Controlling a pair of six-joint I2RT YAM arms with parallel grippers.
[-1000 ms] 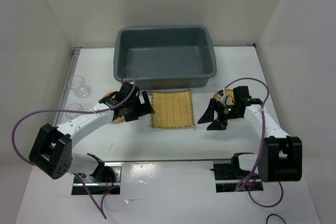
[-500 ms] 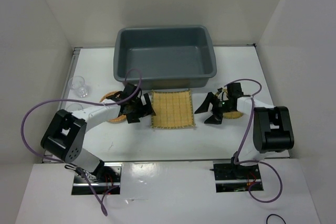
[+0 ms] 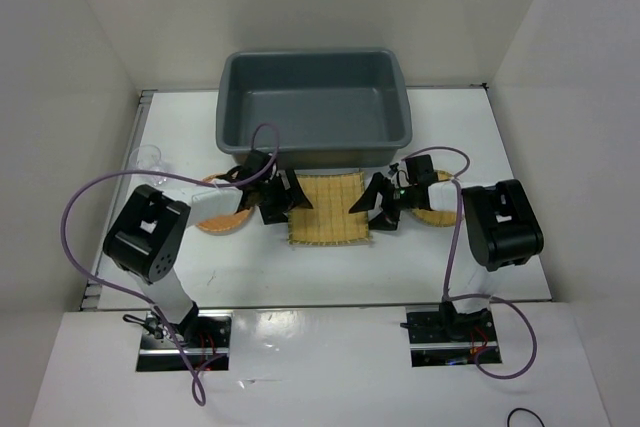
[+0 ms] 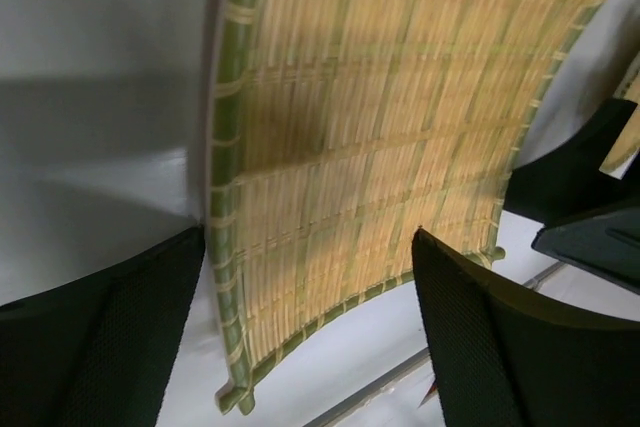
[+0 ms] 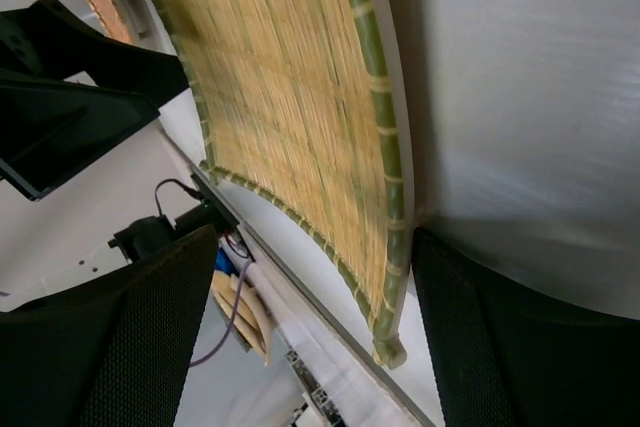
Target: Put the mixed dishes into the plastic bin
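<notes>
Square yellow bamboo-slat tray (image 3: 325,209) lies flat on the white tabletop (image 3: 470,137), just in front of the large dark grey plastic bin (image 3: 312,152) and outside it. At the tray's left edge the left pincer (image 3: 282,199) is spread wide, and the right pincer (image 3: 375,209) is spread wide at its right edge. In each wrist view the tray's green-bound border sits between the black fingers (image 4: 100,347), which clasp nothing. A round orange-brown plate (image 3: 218,227) lies under the left arm and a round yellow woven plate (image 3: 436,215) under the right. Small clear plastic cups stand near the tabletop's left edge.
</notes>
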